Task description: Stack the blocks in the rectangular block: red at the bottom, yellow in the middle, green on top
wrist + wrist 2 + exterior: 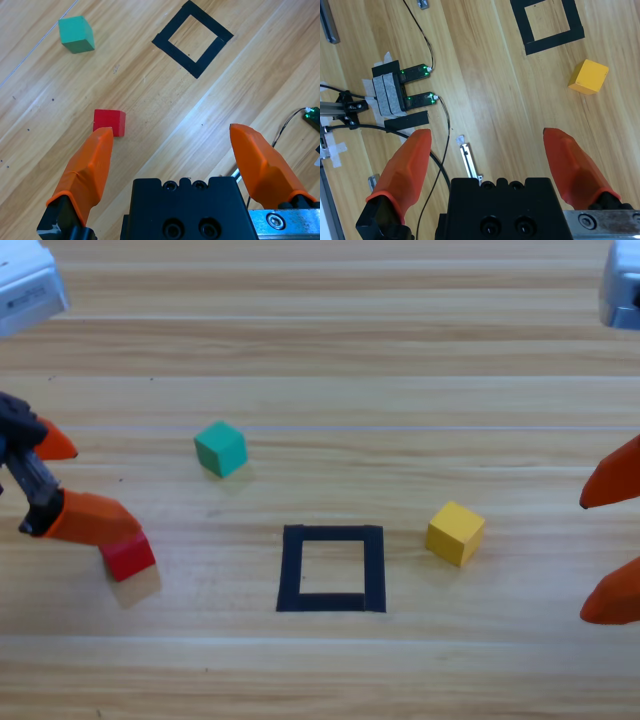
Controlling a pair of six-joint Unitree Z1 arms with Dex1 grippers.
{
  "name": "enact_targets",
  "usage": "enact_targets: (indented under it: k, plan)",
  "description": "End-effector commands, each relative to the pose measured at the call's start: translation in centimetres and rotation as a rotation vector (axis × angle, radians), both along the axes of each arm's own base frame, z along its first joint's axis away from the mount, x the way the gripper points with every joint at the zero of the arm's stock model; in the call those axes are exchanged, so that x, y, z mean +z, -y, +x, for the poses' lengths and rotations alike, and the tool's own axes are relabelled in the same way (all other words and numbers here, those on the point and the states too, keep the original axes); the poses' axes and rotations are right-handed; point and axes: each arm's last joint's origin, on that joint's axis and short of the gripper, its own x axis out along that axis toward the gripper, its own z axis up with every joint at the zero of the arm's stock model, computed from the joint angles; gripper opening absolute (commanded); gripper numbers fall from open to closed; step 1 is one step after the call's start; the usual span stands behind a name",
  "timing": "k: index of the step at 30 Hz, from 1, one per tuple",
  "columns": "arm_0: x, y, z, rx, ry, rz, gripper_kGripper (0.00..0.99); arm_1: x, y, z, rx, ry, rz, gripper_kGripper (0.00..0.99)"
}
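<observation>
Left gripper [60, 485] near table's left edge, jaws wide, lining up on red [127, 556]; right gripper [610, 545] wide, waiting.

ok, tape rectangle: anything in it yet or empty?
Empty. The tape rectangle frames only bare wood. The red cube, green cube and yellow cube all sit outside it on the table.

3 blocks [221, 448] lie outside the rectangular block [332, 568]: 2 left, 1 right.
</observation>
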Motion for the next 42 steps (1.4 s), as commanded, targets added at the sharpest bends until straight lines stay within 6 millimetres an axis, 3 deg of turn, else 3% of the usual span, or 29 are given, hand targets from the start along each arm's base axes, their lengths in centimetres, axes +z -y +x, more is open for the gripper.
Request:
enact_targets:
  k: [1,8,15,19,22,27,33,37,42]
  plan:
    - [-0.4,0.0,-0.4,-0.010,0.008,-0.003,0.990,-0.9,-1.0,0.0,0.014,-0.001,-0.027,0.983]
    - [-0.2,0.0,-0.4,-0.003,0.008,-0.008,0.990,-0.7,-0.6,0.1,-0.043,0.048,-0.051,0.982]
    - [0.1,0.0,-0.4,0.026,0.001,-0.028,0.990,-0.2,-0.1,2.0,-0.363,0.243,-0.128,0.983]
    - [1.2,0.2,0.1,0.124,-0.010,-0.077,0.976,-1.5,-1.5,3.9,-0.456,0.284,-0.204,0.983]
    - [1.5,0.6,1.7,0.265,-0.036,-0.098,0.934,-3.1,-2.9,5.2,-0.457,0.278,-0.263,0.983]
    - [-0.7,1.5,5.6,0.575,-0.174,-0.044,0.934,-6.4,-6.1,8.1,-0.437,0.249,-0.354,0.982]
    - [-2.9,0.3,7.6,0.899,-0.287,-0.075,0.933,-9.7,-8.8,10.3,-0.361,0.231,-0.429,0.982]
    - [-4.1,-0.4,8.9,1.059,-0.391,-0.064,0.933,-11.0,-10.0,11.0,-0.316,0.200,-0.433,0.986]
    - [-5.4,0.5,11.0,1.170,-0.493,-0.036,0.934,-12.1,-11.0,11.0,-0.252,0.152,-0.419,0.985]
